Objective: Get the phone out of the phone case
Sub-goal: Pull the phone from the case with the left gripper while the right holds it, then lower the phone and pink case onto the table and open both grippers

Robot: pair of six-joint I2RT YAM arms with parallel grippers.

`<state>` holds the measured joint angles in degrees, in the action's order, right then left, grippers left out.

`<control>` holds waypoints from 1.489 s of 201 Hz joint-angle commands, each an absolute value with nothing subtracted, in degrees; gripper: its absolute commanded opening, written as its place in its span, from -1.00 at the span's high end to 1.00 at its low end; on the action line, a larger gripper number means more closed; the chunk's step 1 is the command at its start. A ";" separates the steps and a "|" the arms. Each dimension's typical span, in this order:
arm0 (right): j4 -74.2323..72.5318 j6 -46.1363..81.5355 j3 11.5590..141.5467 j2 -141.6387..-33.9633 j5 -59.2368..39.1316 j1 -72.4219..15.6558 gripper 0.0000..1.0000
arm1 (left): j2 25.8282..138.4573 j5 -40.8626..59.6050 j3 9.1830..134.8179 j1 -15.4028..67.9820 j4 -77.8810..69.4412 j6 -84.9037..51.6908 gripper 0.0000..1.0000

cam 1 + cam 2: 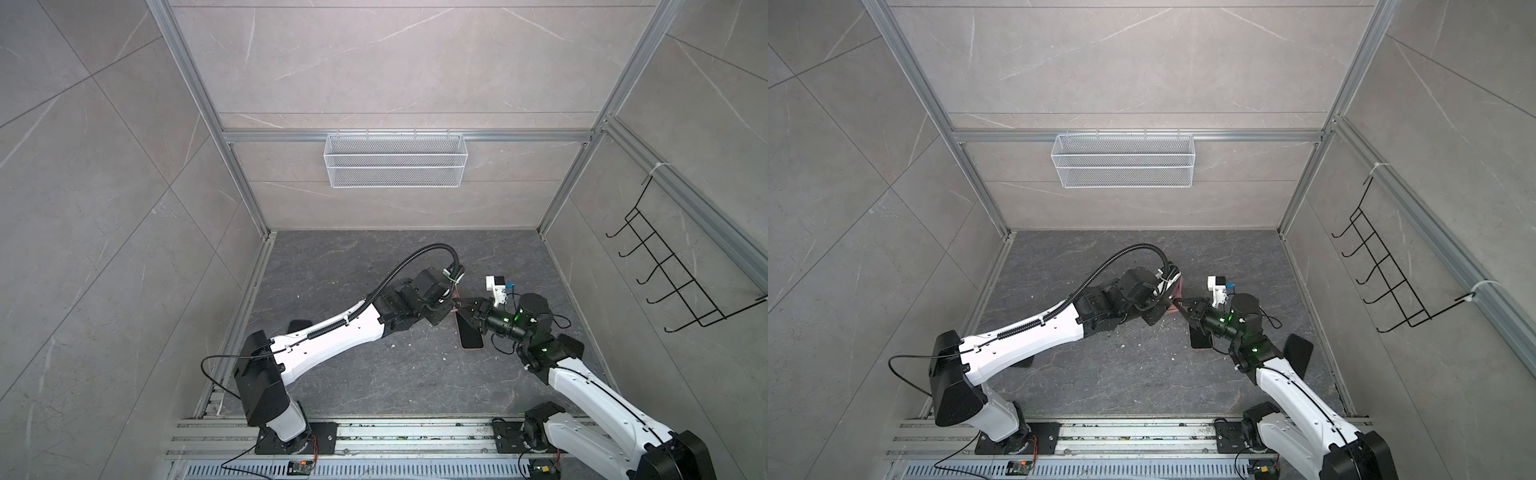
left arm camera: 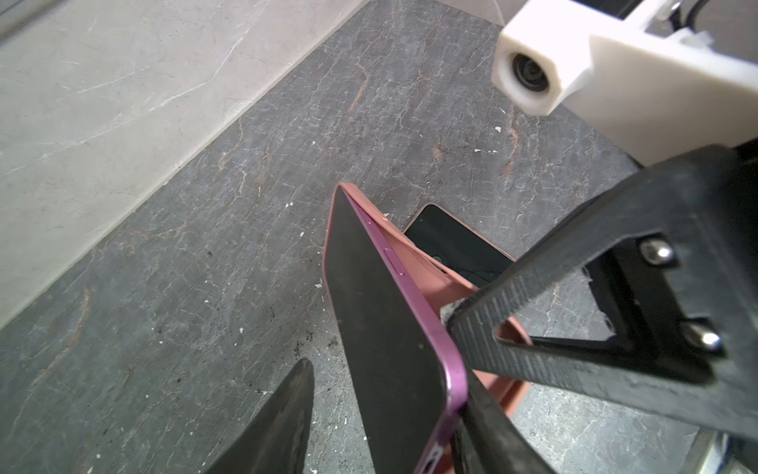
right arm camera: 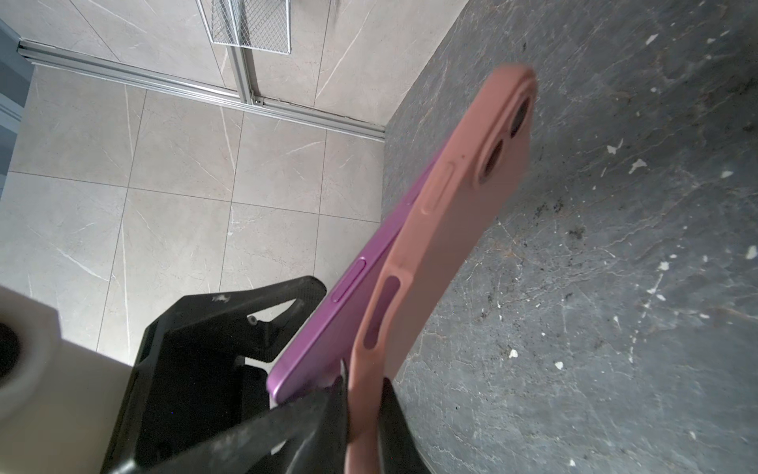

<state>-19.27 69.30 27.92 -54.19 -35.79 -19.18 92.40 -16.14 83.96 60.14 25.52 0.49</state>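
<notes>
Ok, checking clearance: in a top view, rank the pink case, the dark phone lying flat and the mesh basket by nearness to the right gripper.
1. pink case: held by the right gripper.
2. dark phone: on the surface nearby.
3. mesh basket: on the back wall.

The phone has a purple metal frame, a dark unlit screen and a long button on its side edge. The phone case is a soft salmon-pink shell with two dark lens openings in a raised oval and a slot in its side wall. The phone is partly out. At one end its long edge stands clear of the case wall, leaving a wedge-shaped gap, while the camera end is still seated. Both are held on edge, tilted, over the dark table, clear of it.
</notes>
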 commanded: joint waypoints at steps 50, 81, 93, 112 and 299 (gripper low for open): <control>-23.11 69.46 28.12 -53.44 -37.30 -20.30 1.00 | 92.37 -13.53 79.60 60.27 19.42 1.51 0.60; -22.39 69.45 27.91 -53.35 -36.96 -20.34 1.00 | 92.09 -13.64 77.79 60.45 18.04 0.88 0.90; -21.69 69.32 27.93 -53.38 -36.84 -20.40 1.00 | 91.16 -14.78 77.40 60.47 17.57 0.85 1.00; -19.97 68.92 27.92 -53.44 -36.67 -20.39 1.00 | 88.45 -17.86 76.55 60.75 16.49 1.54 1.00; 3.92 59.85 27.05 -51.83 -30.02 -20.79 1.00 | 75.63 -47.42 62.74 71.82 31.61 5.53 1.00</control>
<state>2.00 62.00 25.58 -52.10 -29.34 -20.51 74.89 -42.68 63.37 71.24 28.53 9.89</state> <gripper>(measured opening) 0.124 0.097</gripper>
